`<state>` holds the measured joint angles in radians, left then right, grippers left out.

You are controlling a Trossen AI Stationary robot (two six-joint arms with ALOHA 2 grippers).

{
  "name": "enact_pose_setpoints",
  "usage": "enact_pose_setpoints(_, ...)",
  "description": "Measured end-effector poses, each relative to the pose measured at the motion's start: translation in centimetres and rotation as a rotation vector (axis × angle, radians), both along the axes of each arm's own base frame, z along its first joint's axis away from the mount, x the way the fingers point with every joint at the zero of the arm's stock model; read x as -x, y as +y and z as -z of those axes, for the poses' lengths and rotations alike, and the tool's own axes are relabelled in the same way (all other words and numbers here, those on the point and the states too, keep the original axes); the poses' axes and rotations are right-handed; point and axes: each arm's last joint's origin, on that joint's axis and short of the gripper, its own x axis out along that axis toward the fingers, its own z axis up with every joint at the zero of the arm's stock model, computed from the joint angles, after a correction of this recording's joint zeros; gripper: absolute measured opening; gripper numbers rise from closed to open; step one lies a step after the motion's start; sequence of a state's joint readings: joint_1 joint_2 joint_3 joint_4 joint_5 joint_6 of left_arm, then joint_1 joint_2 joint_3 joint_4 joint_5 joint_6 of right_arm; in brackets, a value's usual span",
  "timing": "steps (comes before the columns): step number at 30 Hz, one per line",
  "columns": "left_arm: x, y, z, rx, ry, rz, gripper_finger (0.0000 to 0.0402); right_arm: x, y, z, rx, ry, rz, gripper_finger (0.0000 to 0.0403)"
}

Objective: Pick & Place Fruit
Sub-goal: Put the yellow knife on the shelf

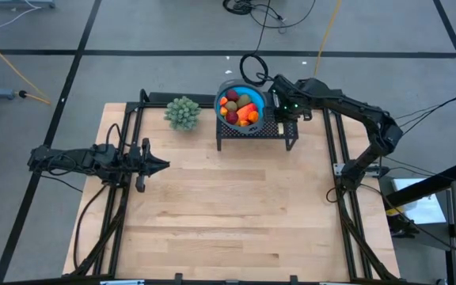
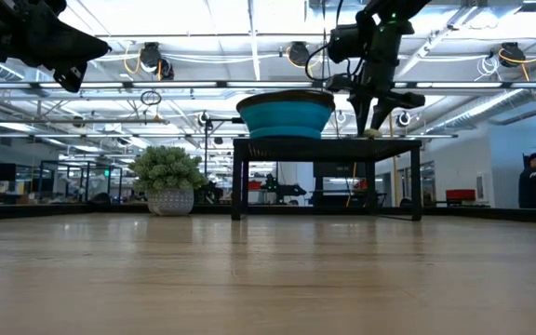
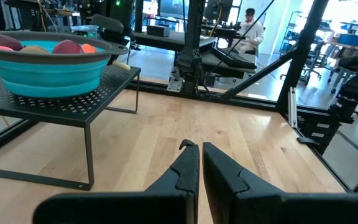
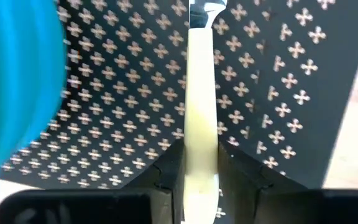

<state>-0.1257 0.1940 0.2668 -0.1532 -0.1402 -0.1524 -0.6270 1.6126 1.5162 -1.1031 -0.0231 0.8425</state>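
Observation:
Several toy fruits (image 1: 240,108), red, orange and brownish-green, lie in a blue bowl (image 1: 222,96) on a black perforated rack (image 1: 285,131) at the table's far middle. Just right of the bowl, my right gripper (image 1: 279,107) points steeply down over the rack, shut on a thin knife (image 4: 201,93) with a pale yellow handle. My left gripper (image 1: 165,165) hangs shut and level over the table's left side, touching nothing. The left wrist view shows the bowl (image 3: 48,71) with fruit (image 3: 67,46) in it. My right gripper pinches the knife's pale yellow handle (image 4: 201,168) between its two fingers, which come from above, slanting down. The knife is held nearly flat, crosswise to the fingers, over the rack's perforated top (image 4: 278,93). Whether its far end (image 2: 372,133) rests on the rack, I cannot tell.
A pale green bushy plant (image 1: 183,112) in a small pot stands left of the rack. Black frame rails (image 1: 335,158) run along the table's left and right sides. The near half of the wooden table (image 1: 228,222) lies bare. A person (image 3: 250,25) sits in the room beyond.

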Motion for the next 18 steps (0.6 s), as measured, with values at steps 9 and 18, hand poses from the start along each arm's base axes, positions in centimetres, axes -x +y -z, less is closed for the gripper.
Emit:
enact_pose_setpoints(9,0.0,0.0,0.0,0.000,0.000,0.001,0.0019,0.1,0.0,0.4,-0.008,0.015,-0.003,0.0070)
enact_pose_setpoints(18,0.0,0.0,0.0,0.007,0.000,0.005,0.0019,0.2,0.2,1.4,-0.023,0.030,0.004,0.0089)
